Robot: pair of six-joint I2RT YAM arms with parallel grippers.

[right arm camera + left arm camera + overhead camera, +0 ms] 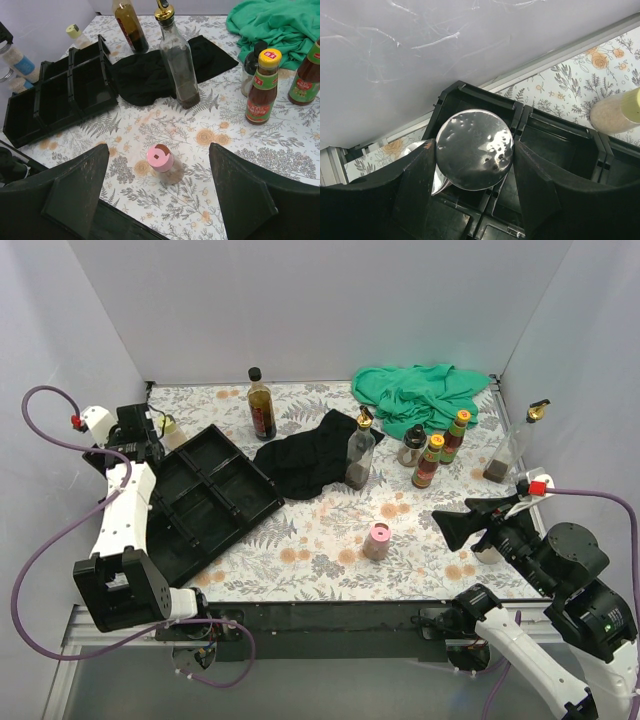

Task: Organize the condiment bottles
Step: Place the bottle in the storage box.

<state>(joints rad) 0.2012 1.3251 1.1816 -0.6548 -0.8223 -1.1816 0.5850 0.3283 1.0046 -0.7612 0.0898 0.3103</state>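
Note:
My left gripper is shut on a short shaker with a shiny grey lid, held over the far left corner compartment of the black tray. I cannot tell whether the shaker rests in it. A yellow-lidded shaker stands just beyond the tray. My right gripper is open, apart from the pink-lidded shaker on the table ahead of its fingers. A dark black-capped bottle, a clear gold-spouted bottle and two red sauces stand further back.
A black cloth lies between the tray and the gold-spouted bottle, and a green cloth is bunched at the back right. Another gold-spouted bottle leans by the right wall. A small dark-capped jar stands by the sauces.

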